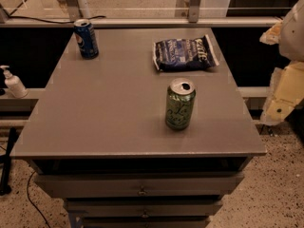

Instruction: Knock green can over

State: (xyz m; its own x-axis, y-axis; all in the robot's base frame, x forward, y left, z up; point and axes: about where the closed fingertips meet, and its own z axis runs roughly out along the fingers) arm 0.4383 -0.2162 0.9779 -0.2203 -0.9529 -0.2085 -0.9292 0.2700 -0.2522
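1. drawers (141,186) sit nearest, stacked under the front edge of the desk (104,113).
2. green can (180,104) stands upright on the desk, right of centre and towards the front, touching nothing.
3. blue can (86,38) is at the far left corner and chip bag (185,54) at the far right, both well apart from it.
4. gripper (285,94) hangs beyond the desk's right edge, apart from the green can; it is open.
5. my judgement: nothing is done yet, and both the approach and the sideways push are left.

Green can (180,104) stands upright on the table (109,108), gripper (285,95) well apart at right.
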